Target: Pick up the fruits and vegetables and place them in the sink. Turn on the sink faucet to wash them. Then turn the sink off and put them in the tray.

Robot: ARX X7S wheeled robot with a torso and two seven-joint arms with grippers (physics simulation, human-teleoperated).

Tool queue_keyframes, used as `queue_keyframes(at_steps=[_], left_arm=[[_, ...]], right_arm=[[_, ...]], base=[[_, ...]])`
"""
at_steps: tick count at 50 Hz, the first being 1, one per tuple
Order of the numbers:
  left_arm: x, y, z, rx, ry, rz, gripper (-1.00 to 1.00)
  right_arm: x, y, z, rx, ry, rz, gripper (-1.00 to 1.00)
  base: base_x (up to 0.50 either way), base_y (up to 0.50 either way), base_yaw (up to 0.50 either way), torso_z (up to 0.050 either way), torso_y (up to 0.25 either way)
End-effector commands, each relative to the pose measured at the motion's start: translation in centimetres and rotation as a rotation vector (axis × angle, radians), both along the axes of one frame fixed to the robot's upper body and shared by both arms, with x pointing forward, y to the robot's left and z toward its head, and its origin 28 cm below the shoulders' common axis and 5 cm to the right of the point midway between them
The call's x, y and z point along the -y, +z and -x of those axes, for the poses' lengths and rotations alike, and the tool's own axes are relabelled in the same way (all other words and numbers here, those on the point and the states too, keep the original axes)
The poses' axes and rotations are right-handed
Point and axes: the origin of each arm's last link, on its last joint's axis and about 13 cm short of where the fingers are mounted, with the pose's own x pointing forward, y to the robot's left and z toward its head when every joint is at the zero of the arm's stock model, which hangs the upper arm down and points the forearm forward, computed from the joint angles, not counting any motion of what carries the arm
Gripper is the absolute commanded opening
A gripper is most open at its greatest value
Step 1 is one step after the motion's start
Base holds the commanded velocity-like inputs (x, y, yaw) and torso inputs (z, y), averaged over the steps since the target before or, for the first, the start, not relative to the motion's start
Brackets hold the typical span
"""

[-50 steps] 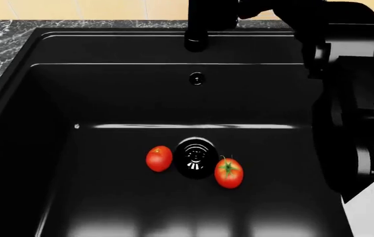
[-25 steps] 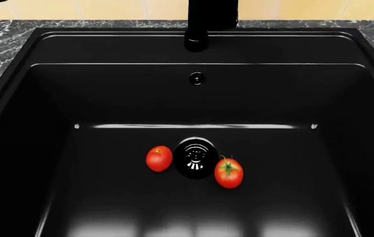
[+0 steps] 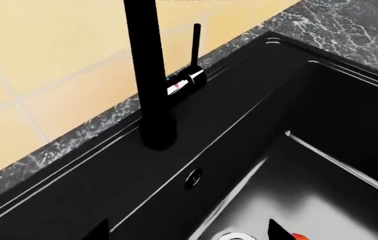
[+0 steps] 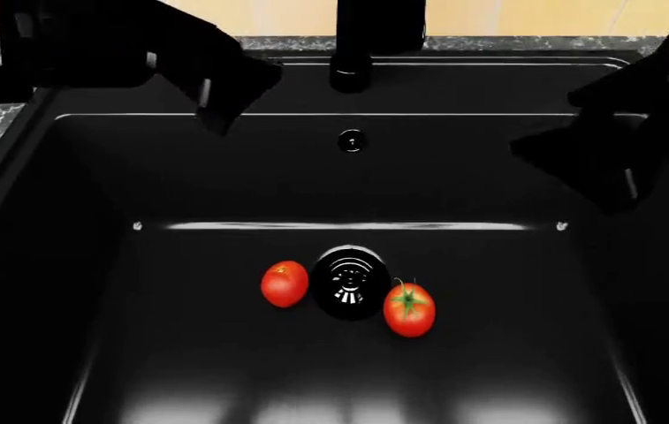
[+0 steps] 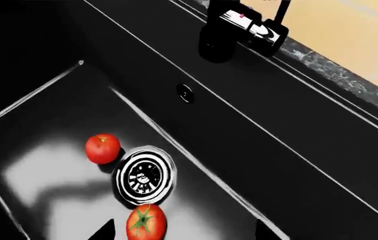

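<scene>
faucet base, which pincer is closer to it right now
Left. In the head view the left pincer hangs just beside the faucet over the sink's back corner, while the right pincer sits farther off by the opposite wall.

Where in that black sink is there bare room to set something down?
The sink floor is bare left of the plain tomato, right of the stemmed tomato, and along the near edge. It is crowded around the drain, between both tomatoes.

The left blocky matte-black gripper (image 4: 222, 97) and right blocky matte-black gripper (image 4: 594, 163) have angular casings with small pale screw-like marks.
</scene>
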Motion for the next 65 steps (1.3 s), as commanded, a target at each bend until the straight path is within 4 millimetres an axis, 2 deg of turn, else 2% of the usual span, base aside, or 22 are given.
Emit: queue_keyframes(at_steps=[1, 11, 27, 34, 42, 55, 65], left_arm=[[-0.1, -1.0, -1.2, -0.039, -0.037, -0.154, 1.00], [0.8, -2.2, -1.5, -0.081, -0.071, -0.225, 1.00], [2.8, -5.7, -2.1, -0.157, -0.144, -0.365, 1.00], [3.1, -6.1, -2.3, -0.163, -0.154, -0.381, 1.00], [3.0, -6.2, -2.1, -0.165, -0.154, -0.382, 1.00], [2.8, -6.2, -2.1, -0.163, -0.152, -0.372, 1.00], [2.5, -6.7, -2.1, -0.171, -0.149, -0.372, 1.00]], right_arm=[[-0.1, -1.9, 0.8, -0.179, 0.104, 0.086, 1.00], [-0.9, -3.3, -1.5, -0.212, 0.138, 0.129, 1.00], [-3.2, -8.7, -6.5, -0.296, 0.219, 0.189, 1.00], [-3.9, -11.4, -8.4, -0.323, 0.224, 0.225, 1.00], [-5.7, -13.1, -10.9, -0.320, 0.266, 0.223, 1.00], [-7.3, -16.6, -12.7, -0.368, 0.302, 0.257, 1.00], [-8.4, -18.8, -13.0, -0.409, 0.351, 0.318, 1.00]], base=[[0.00, 0.00, 0.00, 0.000, 0.000], [0.00, 0.00, 0.00, 0.000, 0.000], [0.00, 0.00, 0.00, 0.000, 0.000], [0.00, 0.00, 0.00, 0.000, 0.000], [0.00, 0.00, 0.00, 0.000, 0.000], [0.00, 0.00, 0.00, 0.000, 0.000], [0.00, 0.00, 0.00, 0.000, 0.000]])
